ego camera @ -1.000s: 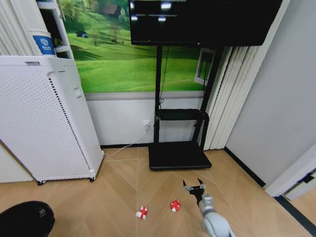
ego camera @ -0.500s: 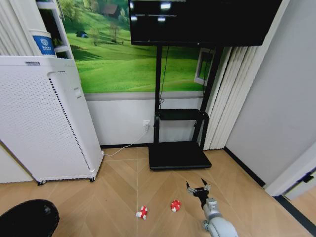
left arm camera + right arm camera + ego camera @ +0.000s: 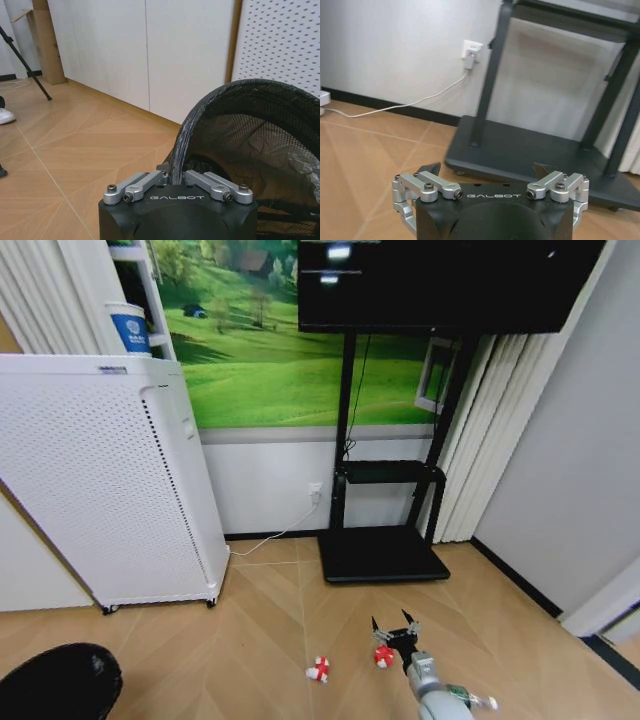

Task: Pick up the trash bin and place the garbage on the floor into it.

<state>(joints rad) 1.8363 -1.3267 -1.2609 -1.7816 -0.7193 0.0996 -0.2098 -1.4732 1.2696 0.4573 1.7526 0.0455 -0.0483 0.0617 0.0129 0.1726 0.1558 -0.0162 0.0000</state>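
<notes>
two grippers busy: left carrying the bin, right spread above the floor.
trash bin (image 3: 58, 682) at 7 o'clock, left gripper (image 3: 173, 186) clamped on its rim. red-and-white scrap (image 3: 318, 670) at 6. right gripper (image 3: 395, 631), jaws wide, not yet close to red ball (image 3: 383, 657). bottle (image 3: 468, 699) at 5. risk: fingertip nudges ball, it rolls clear.

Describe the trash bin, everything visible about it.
The trash bin is a small, round, black wastebasket with fine mesh walls and a smooth circular rim; a crinkled dark liner shows inside. The left gripper is shut on its rim. In the head view it sits at the robot's lower left, above the wood floor.
</notes>
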